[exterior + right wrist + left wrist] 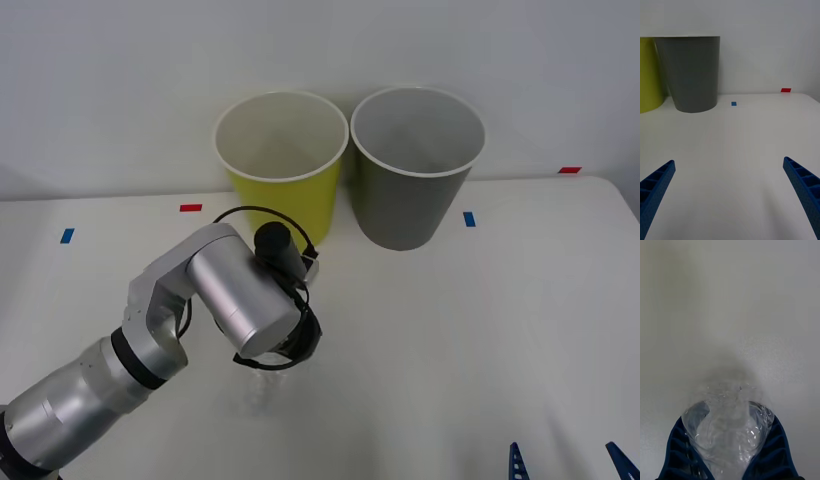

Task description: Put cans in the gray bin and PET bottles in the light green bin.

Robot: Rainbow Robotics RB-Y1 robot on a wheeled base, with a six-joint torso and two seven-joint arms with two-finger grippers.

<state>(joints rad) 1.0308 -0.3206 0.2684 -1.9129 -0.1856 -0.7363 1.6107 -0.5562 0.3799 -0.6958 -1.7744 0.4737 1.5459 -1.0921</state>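
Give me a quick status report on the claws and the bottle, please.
Left claw shut on PET bottle, low over table. Right claw open, idle near the table's front edge. Light green bin ahead, path unobstructed.

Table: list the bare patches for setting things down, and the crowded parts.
Free: the table right of the left arm, from the gray bin forward to the open right pincer. Crowded: the back, where the light green bin and gray bin nearly touch, and where the left pincer grips the PET bottle.

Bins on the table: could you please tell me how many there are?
2, side by side at the table's far edge: the light green bin on the left and the gray bin on its right. None seems hidden.
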